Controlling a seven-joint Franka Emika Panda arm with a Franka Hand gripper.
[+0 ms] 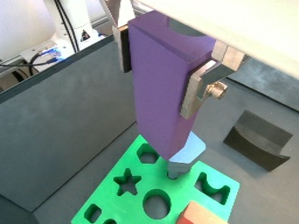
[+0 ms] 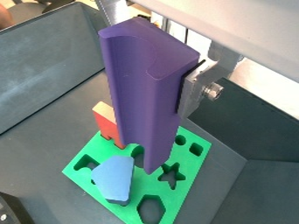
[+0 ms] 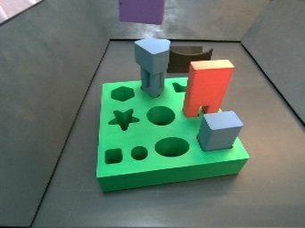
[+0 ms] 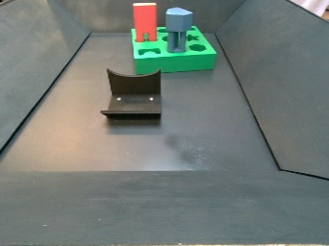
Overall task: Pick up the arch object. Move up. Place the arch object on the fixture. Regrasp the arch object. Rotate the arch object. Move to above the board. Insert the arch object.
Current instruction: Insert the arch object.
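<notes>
My gripper [image 1: 201,77], largely cropped, pinched the upright purple elongated arch block [image 2: 146,96] above the green holed board [image 3: 167,165], long axis vertical.

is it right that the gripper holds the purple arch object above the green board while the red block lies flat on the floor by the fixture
Not quite. The red block stands upright in the board, as a side view shows; it is not on the floor by the fixture. The rest holds: in a wrist view the gripper grips the purple arch object above the board.
</notes>
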